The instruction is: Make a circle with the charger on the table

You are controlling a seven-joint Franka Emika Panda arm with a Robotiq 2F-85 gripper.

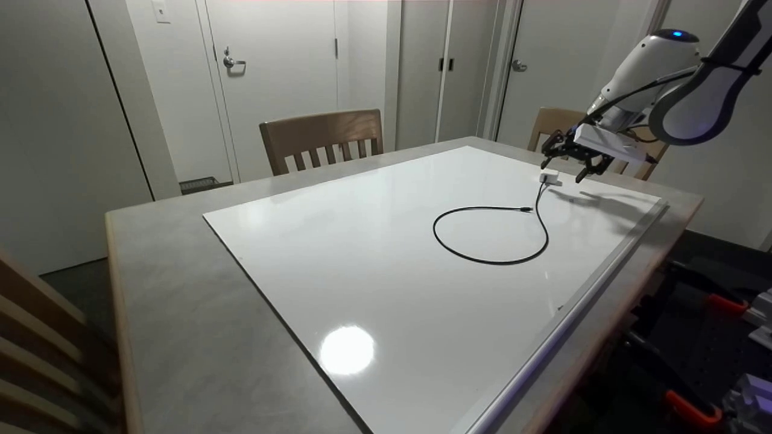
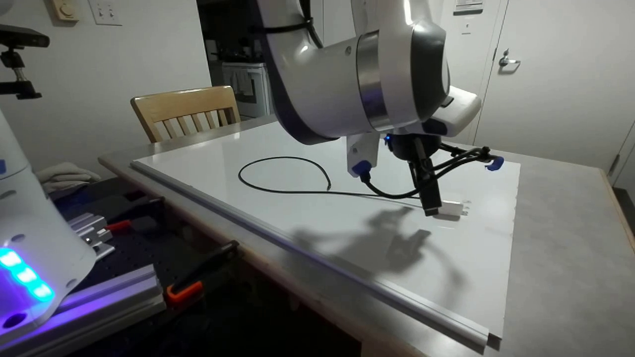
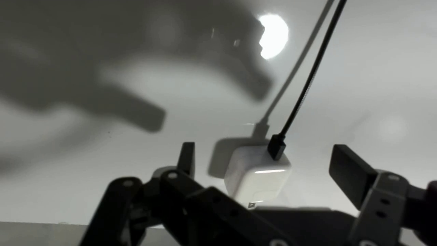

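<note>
The charger, a black cable (image 1: 494, 263) with a white block (image 1: 549, 176) at one end, lies on the table's white panel (image 1: 338, 241). The cable also shows in an exterior view (image 2: 283, 191). It forms a rounded loop, and its small dark plug (image 1: 526, 209) lies close beside the cable near the block. My gripper (image 1: 562, 172) is open and empty, just above the block. In the wrist view the fingers (image 3: 266, 150) stand wide apart on either side of the white block (image 3: 263, 177), not touching it. The left finger's linkage hides part of the block's lower edge.
A raised light rail (image 1: 567, 331) runs along one long side of the white panel. The table's grey rim (image 1: 181, 289) surrounds the panel. Wooden chairs (image 1: 322, 135) stand around the table. Clamps with orange parts (image 2: 186, 292) sit by the robot base (image 2: 39, 238).
</note>
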